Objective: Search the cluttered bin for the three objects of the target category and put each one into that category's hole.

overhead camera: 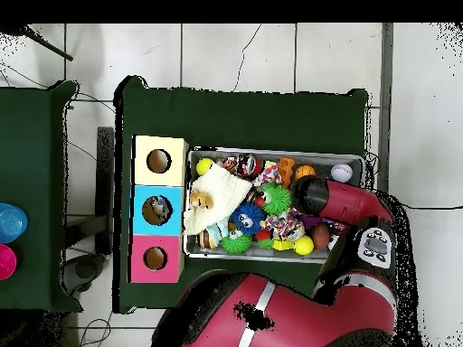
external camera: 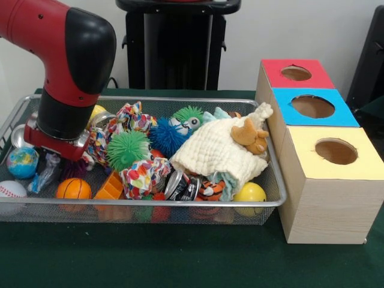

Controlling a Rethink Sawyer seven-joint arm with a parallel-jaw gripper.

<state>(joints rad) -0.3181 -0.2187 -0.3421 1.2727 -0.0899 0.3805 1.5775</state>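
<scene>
Cream cloth (external camera: 213, 153) over toys; orange basketball (external camera: 74, 188), baseball (external camera: 11, 191), globe ball (external camera: 23, 162).

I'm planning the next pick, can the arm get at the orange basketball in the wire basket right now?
Probably yes. The orange basketball lies uncovered near the wire basket's front rim, with nothing on top, and the arm hangs close beside it.

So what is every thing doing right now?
End effector: down in the bin, over a clear bottle; open or shut unclear.
Bin: full of toys.
Bottle: lying in the bin.
Cloth: draped over toys.
Blue hole: open.
</scene>
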